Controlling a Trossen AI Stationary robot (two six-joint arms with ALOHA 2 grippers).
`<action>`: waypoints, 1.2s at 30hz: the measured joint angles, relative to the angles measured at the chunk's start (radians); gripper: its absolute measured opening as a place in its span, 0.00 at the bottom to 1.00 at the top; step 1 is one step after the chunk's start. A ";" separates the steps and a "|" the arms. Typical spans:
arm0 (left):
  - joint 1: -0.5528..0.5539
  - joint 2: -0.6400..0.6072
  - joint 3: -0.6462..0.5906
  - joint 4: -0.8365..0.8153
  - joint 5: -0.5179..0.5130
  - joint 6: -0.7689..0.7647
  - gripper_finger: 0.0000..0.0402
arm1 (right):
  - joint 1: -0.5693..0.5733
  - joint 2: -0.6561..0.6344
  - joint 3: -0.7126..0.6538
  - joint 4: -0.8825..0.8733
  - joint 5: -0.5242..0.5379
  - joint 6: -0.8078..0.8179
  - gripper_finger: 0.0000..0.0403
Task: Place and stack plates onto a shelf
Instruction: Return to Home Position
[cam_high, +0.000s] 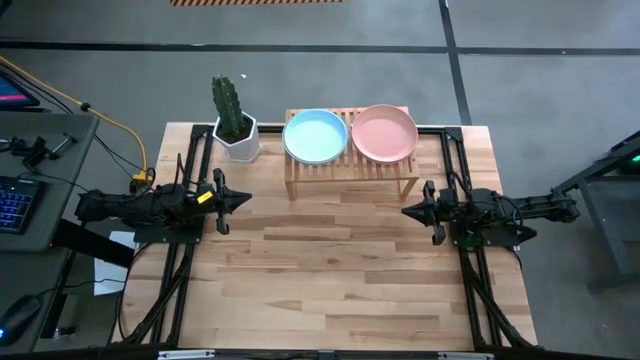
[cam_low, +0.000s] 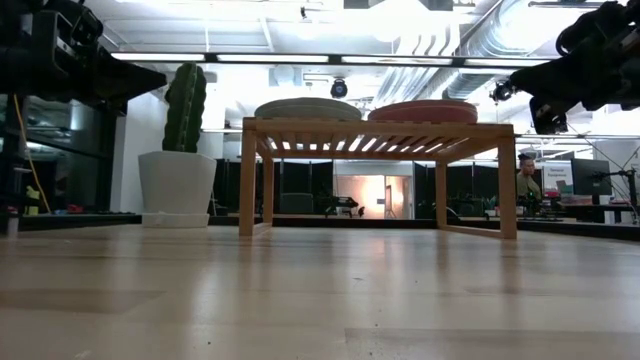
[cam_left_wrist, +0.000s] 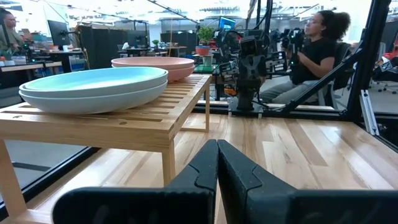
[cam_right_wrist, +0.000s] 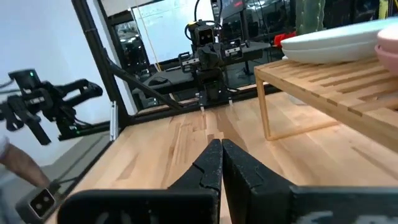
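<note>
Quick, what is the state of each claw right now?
Left claw: closed, holding nothing.
Right claw: closed, holding nothing.

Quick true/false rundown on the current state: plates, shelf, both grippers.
1. The blue-topped stack and the pink-topped stack both rest on the shelf. True.
2. The pink-topped stack stands next to the cactus pot. False: the blue-topped stack is beside the pot, and the pink one is at the shelf's other end.
3. The left gripper is shut and empty. True.
4. The right gripper grips a plate. False: it is shut on nothing, above the table, apart from the shelf.
5. A plate lies on the table in front of the shelf. False: no plate shows there.
</note>
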 joint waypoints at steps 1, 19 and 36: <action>0.000 0.000 0.000 0.000 0.000 0.000 0.00 | 0.000 0.000 0.000 0.000 0.000 0.008 0.00; 0.000 0.000 0.000 0.000 0.000 0.000 0.00 | 0.000 0.000 0.000 0.000 0.000 0.036 0.00; 0.000 0.000 0.000 0.000 0.000 0.000 0.00 | 0.000 0.000 0.000 0.000 0.000 0.036 0.00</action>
